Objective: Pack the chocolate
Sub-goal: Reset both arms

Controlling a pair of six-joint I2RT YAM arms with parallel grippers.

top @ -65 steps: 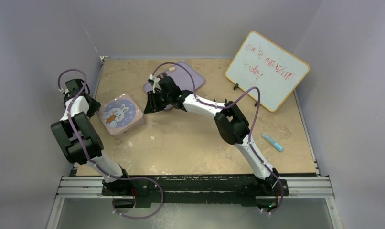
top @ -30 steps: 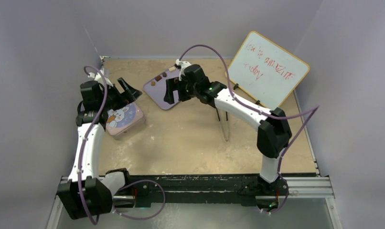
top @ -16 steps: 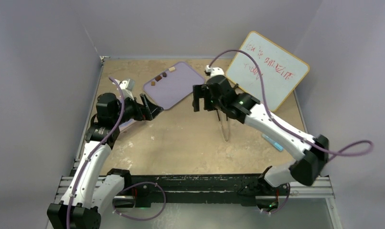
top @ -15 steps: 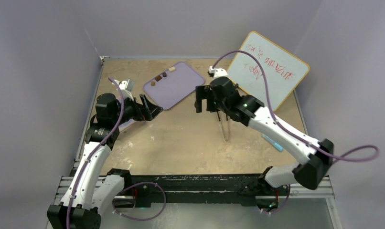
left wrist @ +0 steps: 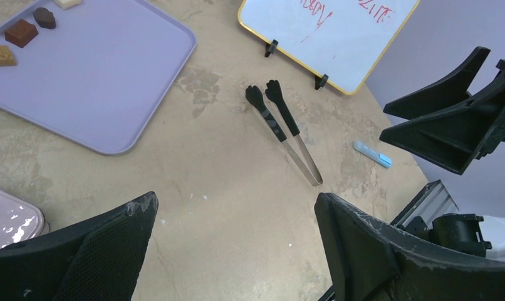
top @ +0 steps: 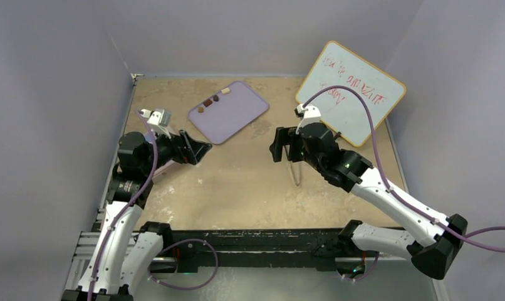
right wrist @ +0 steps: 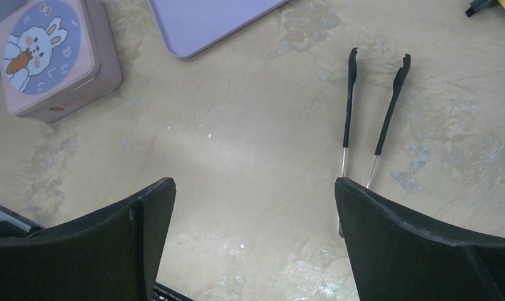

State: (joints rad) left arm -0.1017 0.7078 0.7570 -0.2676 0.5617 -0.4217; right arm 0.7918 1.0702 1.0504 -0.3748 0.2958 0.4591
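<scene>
The chocolate [top: 209, 101], a few small moulded lumps in dark, caramel and cream tones, was found grouped at the far-left corner of the flat, matte lilac tray [top: 237, 116]. The left gripper [top: 197, 149] and the right gripper [top: 279, 145] were both spread wide, with nothing grasped. The slim, black-tipped metal tongs [right wrist: 369, 113] were laid under the right one and would best be gripped squarely across both shafts. The glossy rabbit-printed tin [right wrist: 56, 59] was seen lidded.

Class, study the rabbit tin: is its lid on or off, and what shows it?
On. The tin has its rabbit-printed lid covering the whole top; no inside shows.
</scene>
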